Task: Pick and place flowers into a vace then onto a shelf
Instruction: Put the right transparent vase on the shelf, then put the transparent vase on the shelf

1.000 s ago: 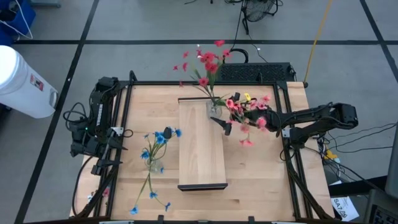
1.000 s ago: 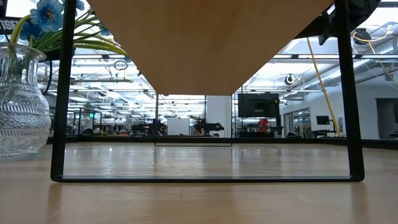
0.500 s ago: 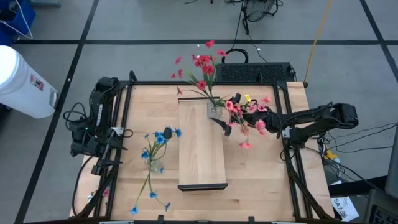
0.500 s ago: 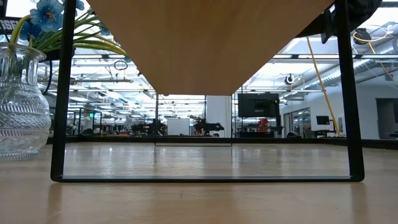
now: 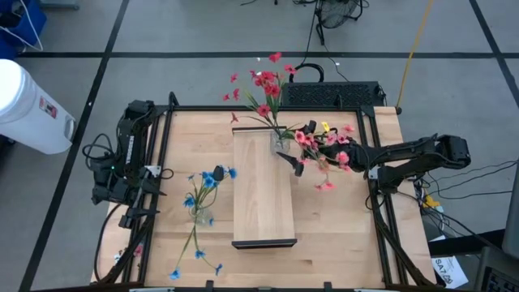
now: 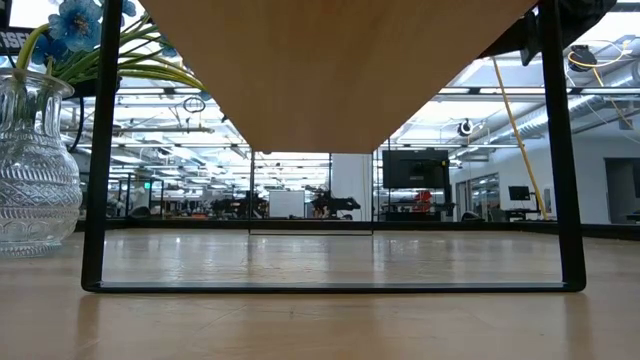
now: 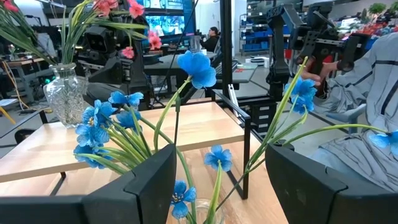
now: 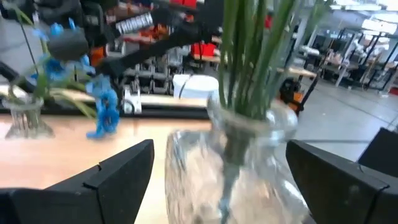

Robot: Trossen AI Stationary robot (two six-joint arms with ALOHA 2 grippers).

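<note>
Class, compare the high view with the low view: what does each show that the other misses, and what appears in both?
Only the high view shows the red-pink flowers, the shelf's top, the right gripper open beside their vase and the left gripper at the blue flowers. Only the low view shows the shelf's underside and the room beyond. Both show the blue flowers in their glass vase.

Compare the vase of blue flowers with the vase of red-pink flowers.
The blue-flower vase stands on the tabletop beside the shelf; the red-pink-flower vase stands up on the shelf. The blue one has no pincer around it; the red-pink one sits between the right pincer's open fingers. Both are clear cut glass.
</note>
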